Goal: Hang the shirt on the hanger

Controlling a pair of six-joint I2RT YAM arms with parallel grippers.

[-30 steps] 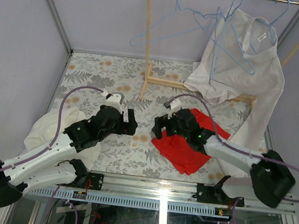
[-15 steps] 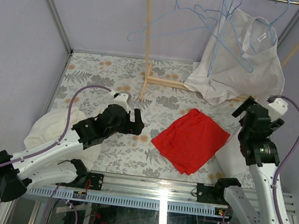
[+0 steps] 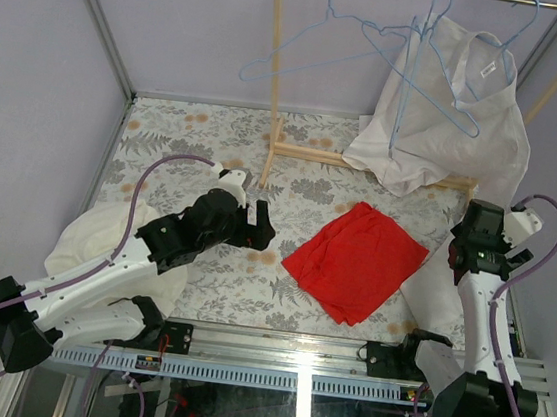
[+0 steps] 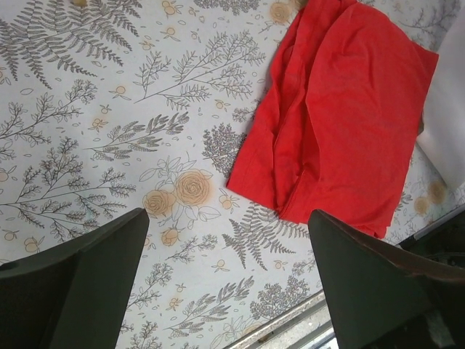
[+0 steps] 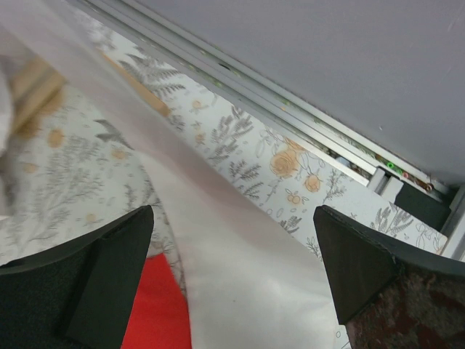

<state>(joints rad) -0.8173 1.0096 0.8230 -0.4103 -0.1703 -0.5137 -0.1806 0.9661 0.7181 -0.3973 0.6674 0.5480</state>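
The white shirt (image 3: 450,117) hangs bunched at the back right under the rail. One sleeve (image 3: 429,286) trails down onto the table. A light blue wire hanger (image 3: 429,80) crosses the shirt's front; another hanger (image 3: 306,56) hangs to its left. My right gripper (image 3: 479,229) is open above the sleeve (image 5: 240,269), which runs between its fingers without touching them; nothing is held (image 5: 232,218). My left gripper (image 3: 261,227) hovers open and empty over the floral table (image 4: 227,240), left of the red cloth.
A red cloth (image 3: 353,262) (image 4: 341,109) lies flat mid-table. An off-white garment (image 3: 84,237) is heaped at the left under my left arm. The wooden rack post (image 3: 271,77) and its foot bar (image 3: 310,154) stand at the back. A metal rail (image 5: 290,109) borders the right side.
My right arm left the red cloth, swung to the right edge and now sits over the trailing sleeve. My left gripper crept slightly right. The left hanger swayed.
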